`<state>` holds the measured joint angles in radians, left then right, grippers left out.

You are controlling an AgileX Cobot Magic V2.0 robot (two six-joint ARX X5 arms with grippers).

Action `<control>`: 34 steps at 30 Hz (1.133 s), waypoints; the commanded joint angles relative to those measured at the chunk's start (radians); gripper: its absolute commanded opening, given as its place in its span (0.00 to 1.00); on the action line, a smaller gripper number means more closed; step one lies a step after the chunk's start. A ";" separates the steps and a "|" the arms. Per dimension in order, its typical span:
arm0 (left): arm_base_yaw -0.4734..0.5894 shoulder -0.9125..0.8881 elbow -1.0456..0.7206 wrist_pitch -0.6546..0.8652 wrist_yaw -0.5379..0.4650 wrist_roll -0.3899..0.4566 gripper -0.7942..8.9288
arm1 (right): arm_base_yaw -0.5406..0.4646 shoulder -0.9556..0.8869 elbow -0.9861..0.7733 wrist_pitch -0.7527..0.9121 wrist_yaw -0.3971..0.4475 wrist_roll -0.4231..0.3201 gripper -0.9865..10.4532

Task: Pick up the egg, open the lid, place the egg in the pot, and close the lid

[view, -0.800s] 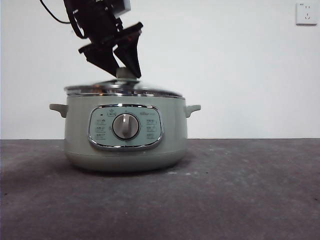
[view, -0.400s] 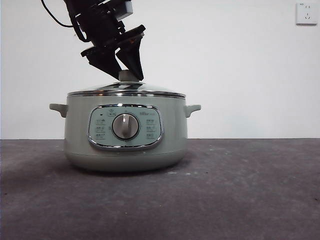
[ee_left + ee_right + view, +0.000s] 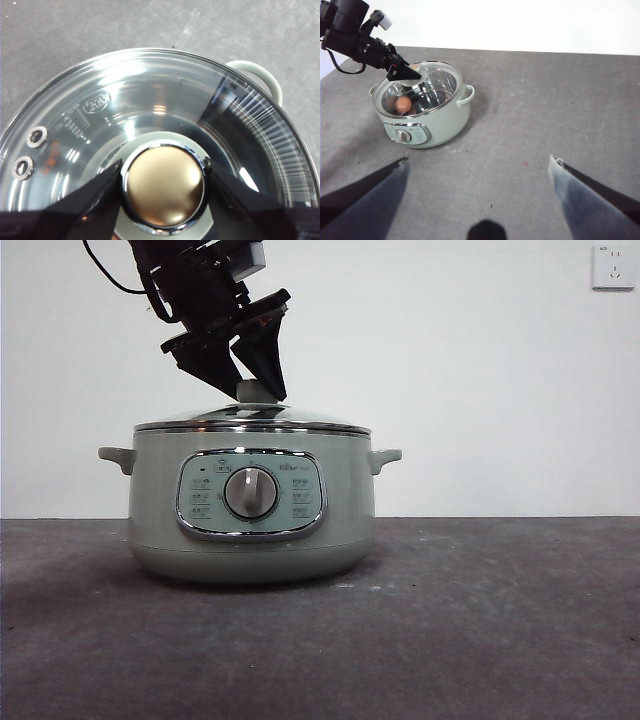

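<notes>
The lid (image 3: 252, 420) sits flat on the pot (image 3: 250, 505) at centre-left of the front view, egg (image 3: 403, 104) inside; left tool (image 3: 252, 390) clamps the knob (image 3: 164, 186); right tool (image 3: 480, 172) waits spread wide; releasing while drifting sideways could drag the lid off-seat.

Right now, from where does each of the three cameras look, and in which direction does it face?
Front view: low, near table height, looking level at the pot; the left gripper comes down onto the lid.
Left wrist view: on the left arm, looking down at a slant at the knob between its own two jaws.
Right wrist view: on the right arm, high and away, looking down across the table; the right gripper stands open; the egg shows inside the pot.
Shared: all three views show lid and pot.
</notes>
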<state>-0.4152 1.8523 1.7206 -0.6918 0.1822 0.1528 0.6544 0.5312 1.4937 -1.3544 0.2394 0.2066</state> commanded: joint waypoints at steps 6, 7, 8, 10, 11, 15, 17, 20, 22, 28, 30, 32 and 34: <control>-0.002 0.021 -0.005 -0.034 0.001 0.008 0.45 | 0.001 -0.006 -0.007 -0.028 0.005 0.011 0.50; -0.002 0.021 -0.003 -0.034 0.001 0.008 0.45 | 0.001 -0.006 -0.007 -0.028 0.004 0.011 0.50; -0.002 0.020 -0.002 -0.035 0.001 0.008 0.45 | 0.001 -0.006 -0.007 -0.027 0.004 0.011 0.50; 0.000 0.014 -0.002 -0.034 0.000 0.008 0.45 | 0.001 -0.006 -0.007 -0.027 0.005 0.011 0.50; 0.001 0.010 -0.002 -0.034 0.000 0.008 0.45 | 0.001 -0.006 -0.007 -0.027 0.005 0.011 0.50; 0.005 -0.011 -0.002 -0.031 0.001 0.008 0.45 | 0.001 -0.006 -0.007 -0.027 0.004 0.011 0.50; 0.005 -0.023 -0.002 -0.034 0.000 0.008 0.45 | 0.001 -0.006 -0.007 -0.027 0.004 0.011 0.50; 0.011 -0.051 -0.002 -0.050 0.000 0.008 0.45 | 0.001 -0.006 -0.007 -0.027 0.004 0.011 0.50; 0.011 -0.074 -0.002 -0.057 0.000 0.008 0.45 | 0.001 -0.006 -0.007 -0.027 0.004 0.011 0.50; 0.011 -0.182 -0.002 -0.111 0.001 -0.010 0.45 | 0.001 -0.006 -0.007 -0.028 0.005 0.011 0.50; 0.011 -0.233 -0.002 -0.153 0.002 -0.033 0.44 | 0.001 -0.006 -0.007 -0.028 0.004 0.010 0.50; 0.011 -0.283 -0.002 -0.197 0.021 -0.057 0.44 | 0.001 -0.006 -0.007 -0.027 0.004 0.010 0.50; 0.010 -0.333 -0.002 -0.245 0.057 -0.089 0.44 | 0.001 -0.005 -0.007 -0.027 0.004 0.010 0.50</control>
<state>-0.4061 1.5345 1.7241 -0.9279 0.2249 0.1005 0.6544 0.5312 1.4937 -1.3544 0.2394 0.2066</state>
